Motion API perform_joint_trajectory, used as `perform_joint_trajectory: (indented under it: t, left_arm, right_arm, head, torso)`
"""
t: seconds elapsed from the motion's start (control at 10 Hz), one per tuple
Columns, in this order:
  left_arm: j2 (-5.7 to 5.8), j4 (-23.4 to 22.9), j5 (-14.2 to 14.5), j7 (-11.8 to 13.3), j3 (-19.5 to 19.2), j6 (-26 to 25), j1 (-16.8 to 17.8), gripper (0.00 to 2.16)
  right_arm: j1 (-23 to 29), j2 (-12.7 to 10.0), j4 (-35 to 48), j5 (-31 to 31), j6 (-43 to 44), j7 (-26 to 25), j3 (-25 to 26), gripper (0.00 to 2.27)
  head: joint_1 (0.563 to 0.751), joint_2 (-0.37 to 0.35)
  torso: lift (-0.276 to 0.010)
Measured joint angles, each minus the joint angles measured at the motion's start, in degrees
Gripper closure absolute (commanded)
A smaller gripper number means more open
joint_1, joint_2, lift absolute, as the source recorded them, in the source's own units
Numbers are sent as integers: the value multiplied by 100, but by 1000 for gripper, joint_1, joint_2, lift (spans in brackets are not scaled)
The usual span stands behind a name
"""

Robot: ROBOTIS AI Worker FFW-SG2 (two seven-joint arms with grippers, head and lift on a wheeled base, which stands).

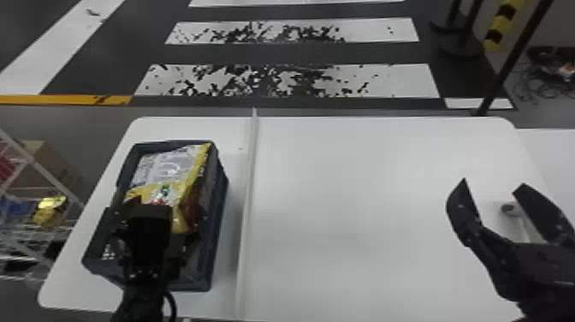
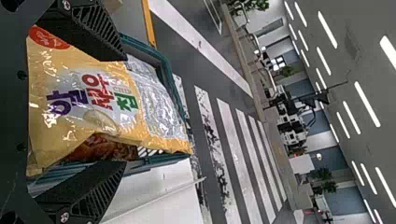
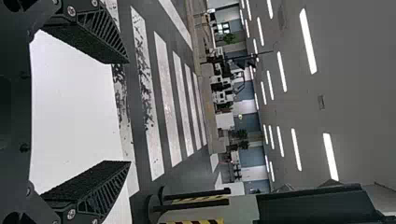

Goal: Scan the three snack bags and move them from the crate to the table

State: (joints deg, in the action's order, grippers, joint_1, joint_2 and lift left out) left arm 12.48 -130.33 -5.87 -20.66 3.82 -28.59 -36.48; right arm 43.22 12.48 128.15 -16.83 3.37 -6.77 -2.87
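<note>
So the left gripper (image 2: 124, 112) is hanging way closer, fingers gaping wide, and 1 snack bag (image 1: 169, 169) is sitting just ahead in the crate (image 1: 220, 205), long axis running roughly forward. The right gripper (image 1: 493, 183) is gaping too, well apart.

Snack bag (image 2: 74, 126) yellow-silver; crate (image 1: 217, 214) dark blue; table (image 1: 363, 192) white.

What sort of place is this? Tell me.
Likely a large indoor hall, perhaps a workshop or robot test space. It has rows of long ceiling lights, crosswalk stripes on the floor, and a black-and-yellow post.
</note>
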Motion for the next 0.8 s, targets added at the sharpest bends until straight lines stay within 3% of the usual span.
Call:
perform_joint_trajectory:
  t: [0.3, 0.4, 0.5, 0.8]
  left_arm:
    - [0, 176, -2, -32, -39, 14, 74, 373]
    - [0, 181, 5, -26, -39, 15, 91, 977]
    - [-5, 187, 10, -39, -36, 31, 93, 1905]
    - [-34, 133, 50, -70, -22, 221, 25, 2091]
  right_arm:
    - [-40, 0, -46, -47, 1, 0, 6, 124]
    - [-44, 0, -48, -48, 1, 0, 6, 124]
    - [-49, 0, -51, -54, 1, 0, 10, 124]
    - [-58, -1, -64, -119, 13, 0, 37, 124]
  head:
    - [695, 120]
    - [695, 120]
    - [695, 119]
    - [695, 108]
  torso:
    - [-62]
    - [-62]
    - [-62]
    - [-62]
